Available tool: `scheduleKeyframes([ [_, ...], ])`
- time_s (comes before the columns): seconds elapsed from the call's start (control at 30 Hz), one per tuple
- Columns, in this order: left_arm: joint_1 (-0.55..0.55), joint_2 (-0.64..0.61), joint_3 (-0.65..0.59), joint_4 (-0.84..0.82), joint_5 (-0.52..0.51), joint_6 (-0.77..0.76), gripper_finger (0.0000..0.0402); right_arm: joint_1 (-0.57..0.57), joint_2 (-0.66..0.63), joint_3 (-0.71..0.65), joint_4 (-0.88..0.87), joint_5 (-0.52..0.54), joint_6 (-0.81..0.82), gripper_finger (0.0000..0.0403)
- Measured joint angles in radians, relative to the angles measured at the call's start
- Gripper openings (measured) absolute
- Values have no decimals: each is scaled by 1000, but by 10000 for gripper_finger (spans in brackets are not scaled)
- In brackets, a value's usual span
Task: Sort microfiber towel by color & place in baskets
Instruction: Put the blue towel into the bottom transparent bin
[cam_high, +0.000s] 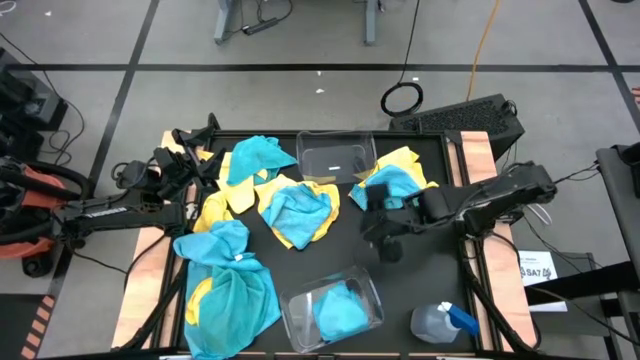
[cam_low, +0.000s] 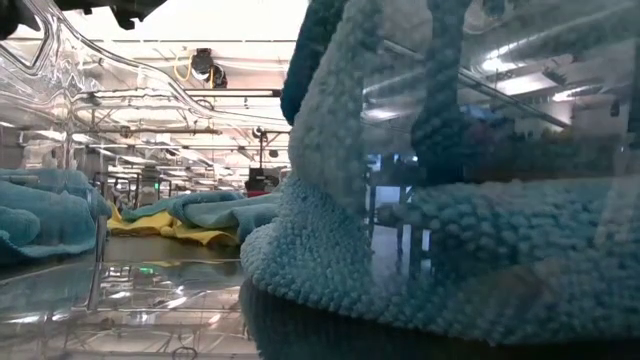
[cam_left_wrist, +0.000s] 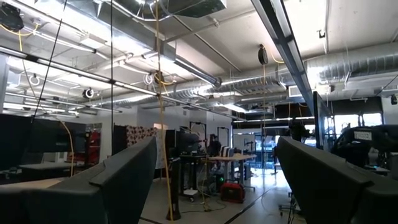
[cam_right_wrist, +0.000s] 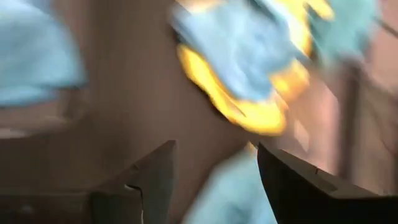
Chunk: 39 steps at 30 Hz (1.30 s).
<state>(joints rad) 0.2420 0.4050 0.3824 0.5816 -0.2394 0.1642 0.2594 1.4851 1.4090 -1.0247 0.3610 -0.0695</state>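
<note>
- Nearest me, at the front edge of the bench, one clear basket holds a single turquoise towel. I take this as the blue tub. The spray bottle stands just beside it and plays no part.
- At mid-bench, my right tool hangs above bare dark surface. Its fingers are spread with nothing between them. A blue and yellow heap lies just beyond it, and I judge it the next pick.
- The main pile of mixed yellow and turquoise cloths runs from the centre towards the left, unsorted.
- My left tool waits at the far-left corner, fingers wide apart and aimed out into the room, clear of the work.
- Farthest back, the second basket looks empty, presumably reserved for yellow.
</note>
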Motion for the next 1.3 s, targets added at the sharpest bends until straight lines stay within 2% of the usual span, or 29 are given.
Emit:
scheduleKeyframes([
  [0.1,0,0,0,0,0,0,335,-55,-22,-46,-70,74,67,215],
  [0.3,0,0,0,0,0,0,335,-202,-63,-239,-66,82,96,215],
  [0.53,0,0,0,0,0,0,335,-400,-128,-513,84,77,95,215],
  [0.6,0,0,0,0,0,0,335,-448,-148,-583,151,42,89,215],
  [0.73,0,0,0,0,0,0,335,-523,-165,-708,323,-115,55,215],
  [0.93,0,0,0,0,0,0,335,-573,-140,-781,415,-154,44,209],
  [1.07,0,0,0,0,0,0,335,-572,-139,-781,420,-156,37,162],
  [1.23,0,0,0,0,0,0,335,-572,-139,-777,414,-155,24,32],
  [1.3,0,0,0,0,0,0,335,-570,-139,-759,392,-155,31,13],
])
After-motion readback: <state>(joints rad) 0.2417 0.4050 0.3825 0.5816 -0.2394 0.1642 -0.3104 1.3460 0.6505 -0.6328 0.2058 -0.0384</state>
